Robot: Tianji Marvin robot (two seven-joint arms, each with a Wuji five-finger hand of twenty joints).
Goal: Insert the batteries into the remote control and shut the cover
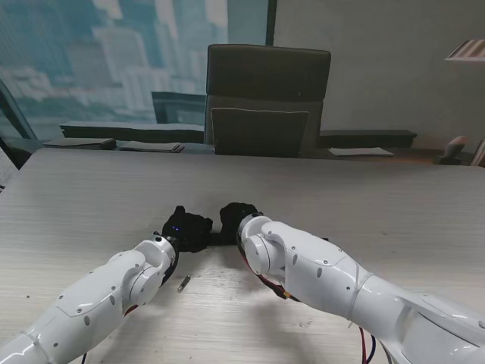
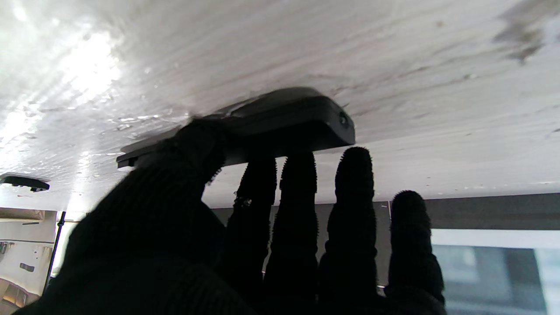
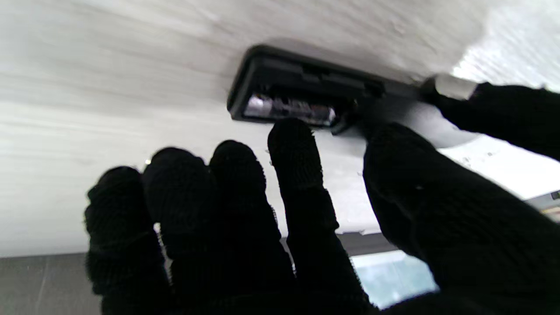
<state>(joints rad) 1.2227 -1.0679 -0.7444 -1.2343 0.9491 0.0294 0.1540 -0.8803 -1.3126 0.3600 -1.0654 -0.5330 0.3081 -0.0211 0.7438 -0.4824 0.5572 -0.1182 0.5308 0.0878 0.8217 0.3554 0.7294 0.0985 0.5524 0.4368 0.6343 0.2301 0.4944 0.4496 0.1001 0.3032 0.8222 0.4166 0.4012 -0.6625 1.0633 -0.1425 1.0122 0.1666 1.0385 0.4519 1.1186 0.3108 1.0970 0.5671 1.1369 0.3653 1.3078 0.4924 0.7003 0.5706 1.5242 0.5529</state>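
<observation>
Left hand (image 1: 187,230), black-gloved, pinned flat black plastic remote (image 2: 284,122) against pale wood-grain worktop (image 1: 364,205) at centre. Right hand (image 1: 236,218) held nothing, fingers spread at open battery bay. Loose cylindrical metal battery (image 1: 183,283) lay nearer me. Step: loading cells. Next: fetch battery.

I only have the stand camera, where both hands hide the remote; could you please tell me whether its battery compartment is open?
Observer: Yes. The right wrist view shows the black plastic remote control lying on the pale wooden table with its compartment uncovered.
Operator: Thank you. Is anything inside it?
Observer: Something shiny, seemingly a battery, sits in the compartment; I cannot tell whether there is a second.
Operator: Is the left hand holding the remote?
Observer: In the left wrist view the left hand has its thumb over the remote and two fingers against its edge, so it appears to grip it.
</observation>
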